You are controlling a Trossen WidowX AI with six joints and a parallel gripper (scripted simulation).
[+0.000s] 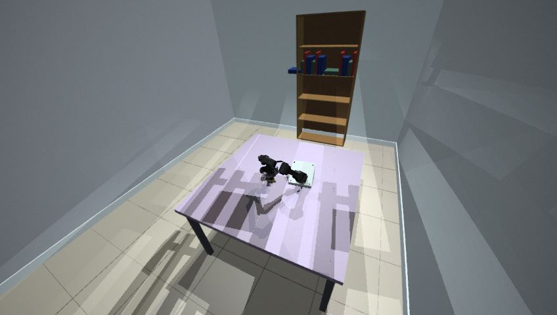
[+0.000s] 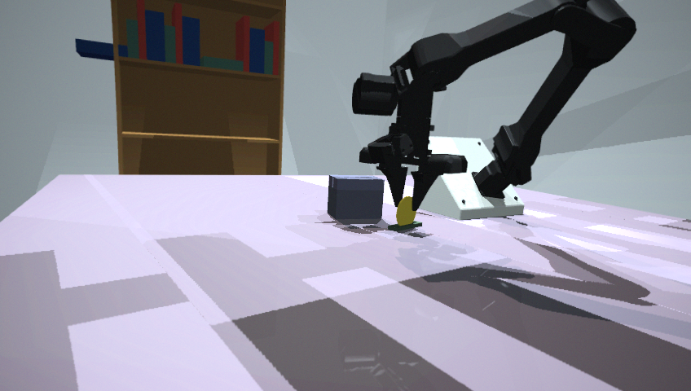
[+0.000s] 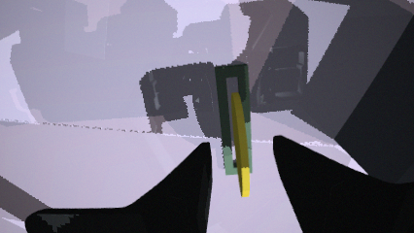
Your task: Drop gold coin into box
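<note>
The gold coin [image 2: 406, 215] [image 3: 239, 131] stands on edge in the dark-green holder [image 2: 395, 226] [image 3: 222, 107], leaning slightly in the wrist view. My gripper [image 2: 407, 208] [image 3: 241, 147] is partly open and points down, with one fingertip on each side of the coin's upper part. In the wrist view a gap shows between the coin and each finger. The closed grey box [image 2: 356, 199] stands left of the coin in the exterior view. Its slot cannot be made out there. In the top view the arm largely hides the box, and the coin [image 1: 272, 180] is a small yellow spot.
The white sloped arm base [image 1: 305, 168] [image 2: 455, 193] stands right of the coin in the exterior view. The pale table [image 1: 309, 241] [image 2: 145, 208] carries everything and is crossed by hard shadows. A bookshelf [image 1: 328, 31] [image 2: 200, 103] stands on the floor beyond the table.
</note>
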